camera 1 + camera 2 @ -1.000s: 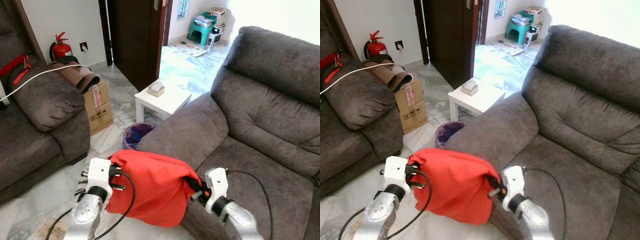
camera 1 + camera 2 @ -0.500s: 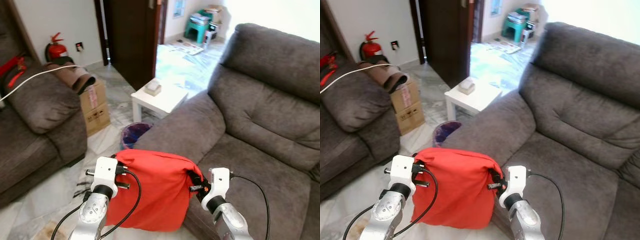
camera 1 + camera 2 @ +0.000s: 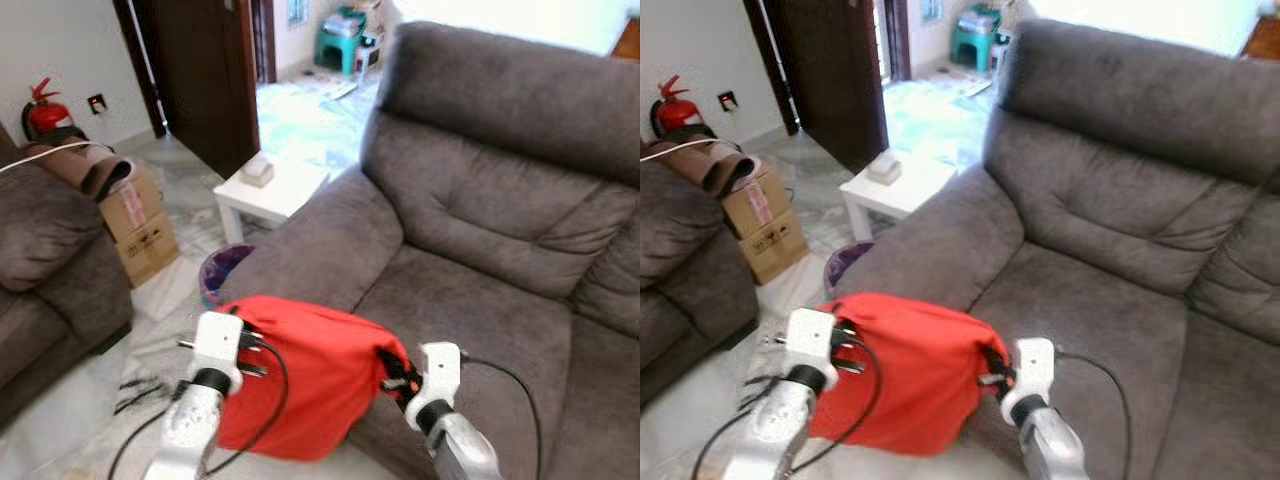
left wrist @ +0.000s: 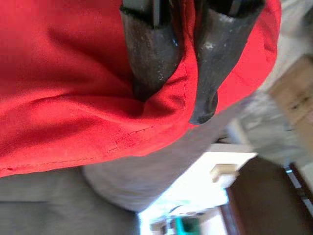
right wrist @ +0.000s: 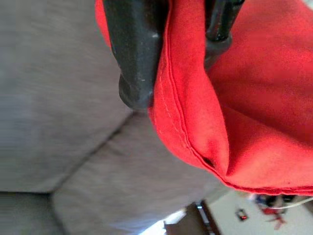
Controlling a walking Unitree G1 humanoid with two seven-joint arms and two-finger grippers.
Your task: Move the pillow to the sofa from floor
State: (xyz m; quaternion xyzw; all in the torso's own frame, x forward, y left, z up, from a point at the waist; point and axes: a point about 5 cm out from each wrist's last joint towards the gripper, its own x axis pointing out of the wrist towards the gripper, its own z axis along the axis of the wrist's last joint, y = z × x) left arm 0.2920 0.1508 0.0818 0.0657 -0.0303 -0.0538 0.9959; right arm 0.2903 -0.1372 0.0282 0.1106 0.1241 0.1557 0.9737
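I hold a red pillow (image 3: 305, 375) in the air between both arms, in front of the grey sofa's (image 3: 480, 210) left armrest and seat edge. My left gripper (image 3: 245, 345) pinches the pillow's left top corner; in the left wrist view its fingers (image 4: 151, 54) are shut on a fold of the red cloth (image 4: 73, 83). On the pillow's right edge my right gripper (image 3: 395, 372) is clamped, and the right wrist view shows its fingers (image 5: 137, 58) shut on the red seam (image 5: 195, 117). The pillow's lower part hangs over the floor.
A small white side table (image 3: 272, 190) stands left of the sofa's armrest, with a purple bin (image 3: 220, 272) in front of it. Cardboard boxes (image 3: 140, 225), a second grey sofa (image 3: 50, 260) and a fire extinguisher (image 3: 45, 110) are at the left. A dark door (image 3: 200, 70) stands behind.
The camera has swung to the right, so the sofa now takes up more of the picture. The pillow stays held between both grippers, now closer to the sofa's seat edge.
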